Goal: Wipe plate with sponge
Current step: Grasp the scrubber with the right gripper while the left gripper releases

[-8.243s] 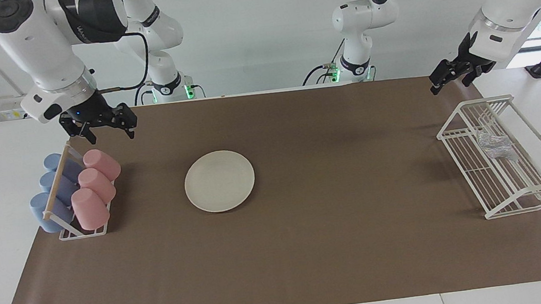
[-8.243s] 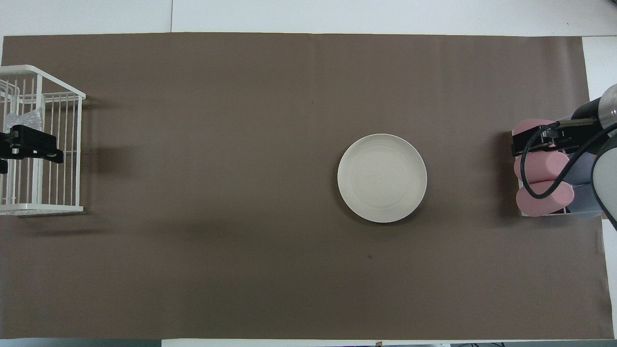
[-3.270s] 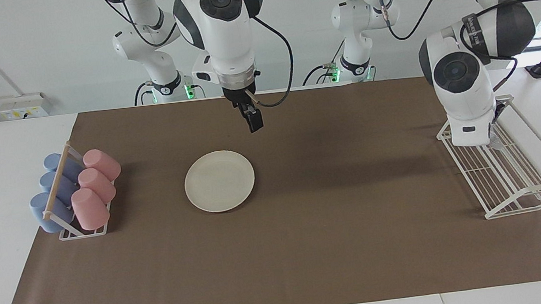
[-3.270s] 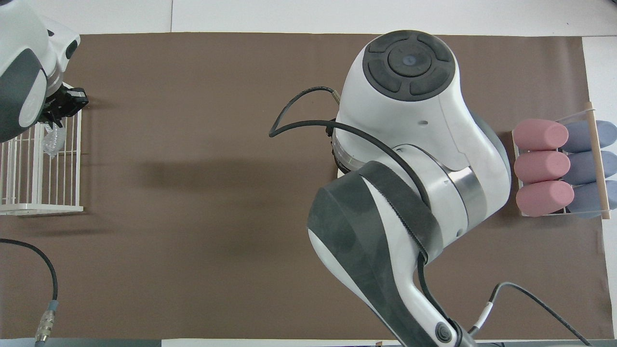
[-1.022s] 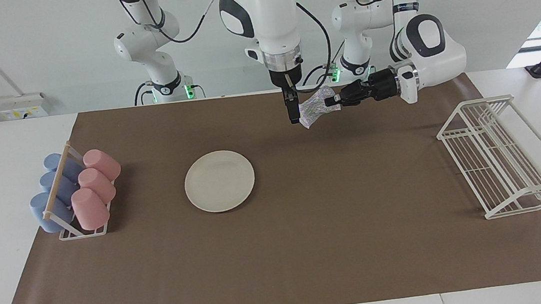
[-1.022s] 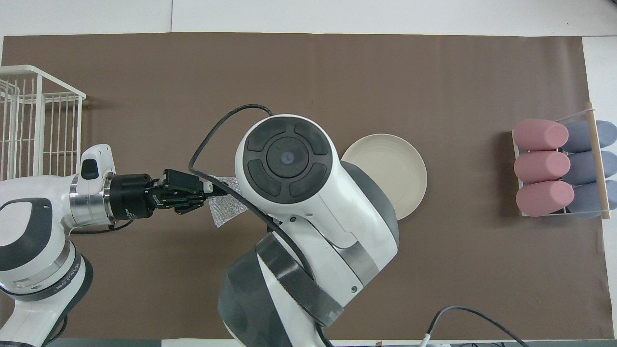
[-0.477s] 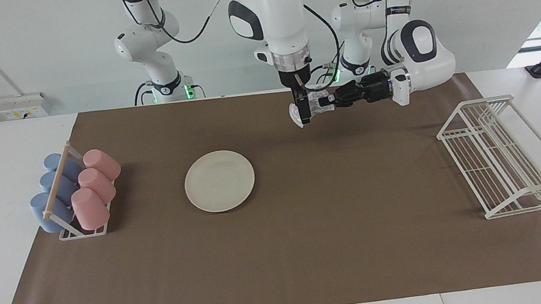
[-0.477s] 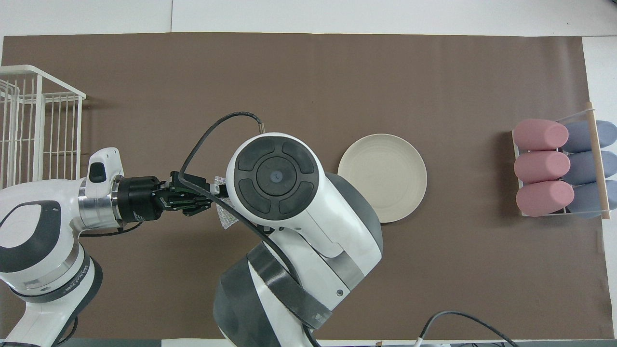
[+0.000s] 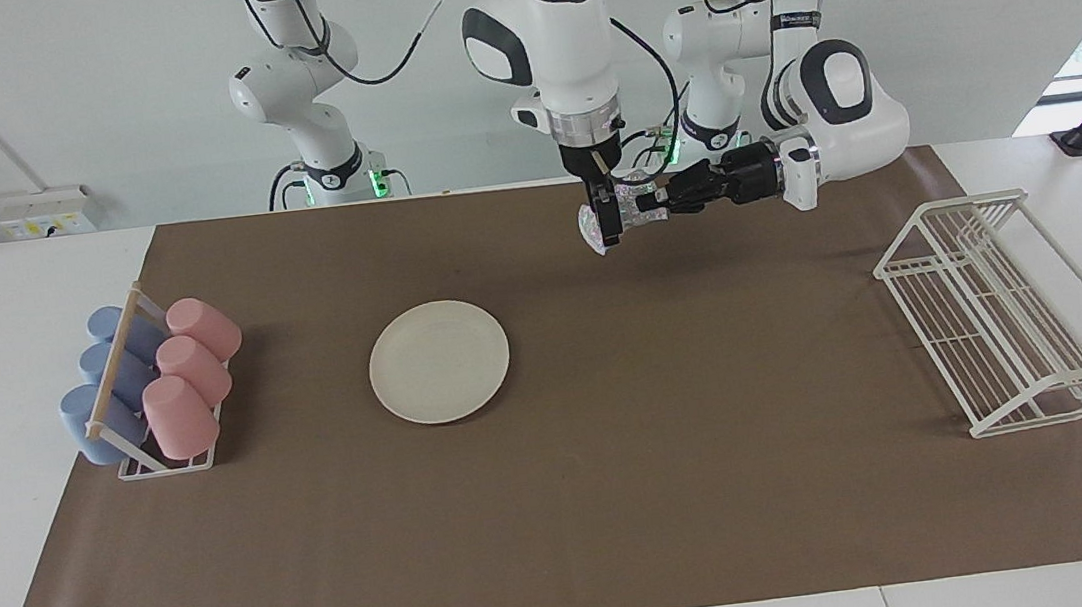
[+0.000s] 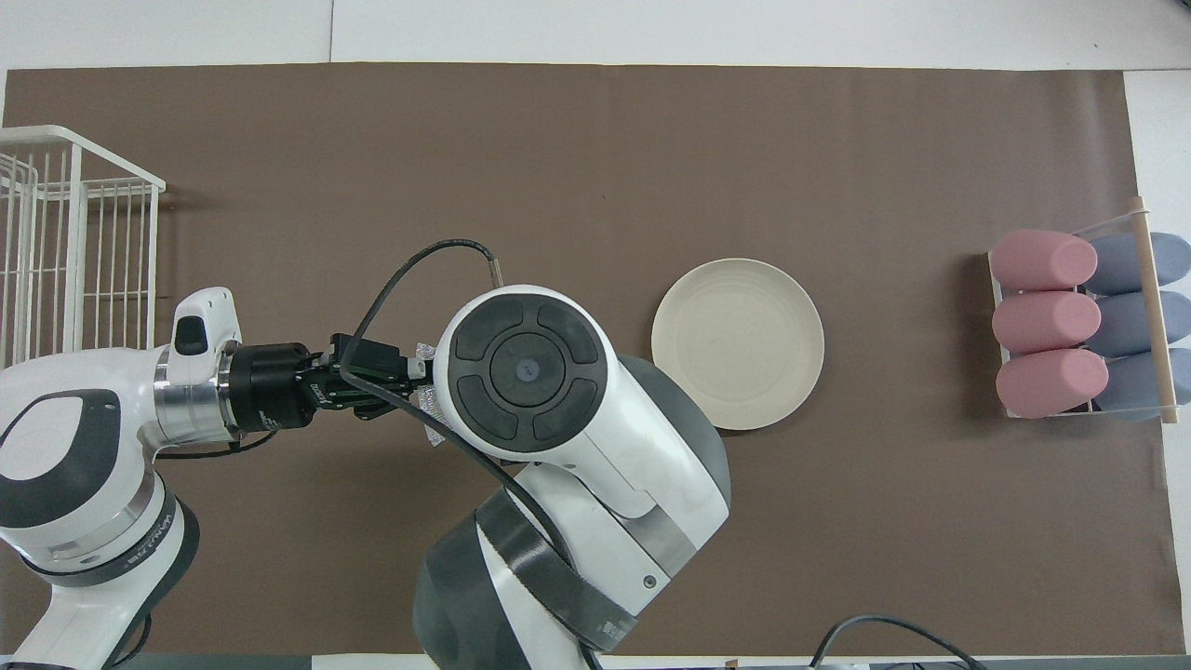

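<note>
I see the sponge, a crumpled silvery mesh wad, held in the air over the brown mat, off the plate's edge toward the left arm's end of the desk. Its long axis runs roughly level between the tools. The left tool is clamped shut on it. The right tool hangs straight down at its free end; I cannot tell its grip.

A white wire rack stands at three o'clock on the brown mat; pink and blue cups at nine.
</note>
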Robot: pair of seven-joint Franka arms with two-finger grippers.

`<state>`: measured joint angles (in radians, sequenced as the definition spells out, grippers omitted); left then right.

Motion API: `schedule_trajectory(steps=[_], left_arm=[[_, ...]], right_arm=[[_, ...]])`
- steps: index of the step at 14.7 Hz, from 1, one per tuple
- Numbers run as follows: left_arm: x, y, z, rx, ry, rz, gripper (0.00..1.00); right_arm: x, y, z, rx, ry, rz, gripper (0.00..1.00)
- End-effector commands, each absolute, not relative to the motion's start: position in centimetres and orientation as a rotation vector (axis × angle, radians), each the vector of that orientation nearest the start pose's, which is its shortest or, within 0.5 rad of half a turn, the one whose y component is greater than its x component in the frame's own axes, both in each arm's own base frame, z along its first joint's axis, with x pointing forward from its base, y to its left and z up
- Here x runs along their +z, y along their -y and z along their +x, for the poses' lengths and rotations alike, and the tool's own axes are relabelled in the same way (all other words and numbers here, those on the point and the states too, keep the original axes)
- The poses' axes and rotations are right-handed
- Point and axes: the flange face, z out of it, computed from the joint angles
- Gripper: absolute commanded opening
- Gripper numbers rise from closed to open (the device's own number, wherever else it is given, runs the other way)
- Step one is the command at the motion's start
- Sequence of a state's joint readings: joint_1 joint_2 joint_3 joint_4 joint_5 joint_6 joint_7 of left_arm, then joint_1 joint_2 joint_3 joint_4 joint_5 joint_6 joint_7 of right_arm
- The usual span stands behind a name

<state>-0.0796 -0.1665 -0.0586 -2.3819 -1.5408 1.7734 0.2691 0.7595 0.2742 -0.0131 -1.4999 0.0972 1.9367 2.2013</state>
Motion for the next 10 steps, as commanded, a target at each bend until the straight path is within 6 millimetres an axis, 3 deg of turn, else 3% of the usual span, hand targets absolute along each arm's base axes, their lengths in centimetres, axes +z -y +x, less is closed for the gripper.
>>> schedule_trajectory(steps=[1,7,8,9,10], left_arm=[[42.7,14.9,44.2,-0.242,-0.317,1.681,0.00],[42.6,14.9,44.1,-0.243,-0.316,1.684,0.00],[42.6,14.9,44.0,-0.243,-0.315,1.685,0.14],[42.6,15.0,44.0,-0.244,-0.314,1.686,0.78],[42.6,15.0,44.0,-0.245,-0.315,1.687,0.93]], right_arm=[[52.9,-45.0,47.7,0.106,-1.962,-2.192,0.00],[52.0,-44.6,47.3,0.102,-1.916,-2.266,0.00],[52.0,-44.0,47.1,0.101,-1.907,-2.283,0.00],[52.4,-43.7,46.9,0.095,-1.899,-2.294,0.00],[52.9,-42.8,46.9,0.093,-1.907,-2.297,0.00]])
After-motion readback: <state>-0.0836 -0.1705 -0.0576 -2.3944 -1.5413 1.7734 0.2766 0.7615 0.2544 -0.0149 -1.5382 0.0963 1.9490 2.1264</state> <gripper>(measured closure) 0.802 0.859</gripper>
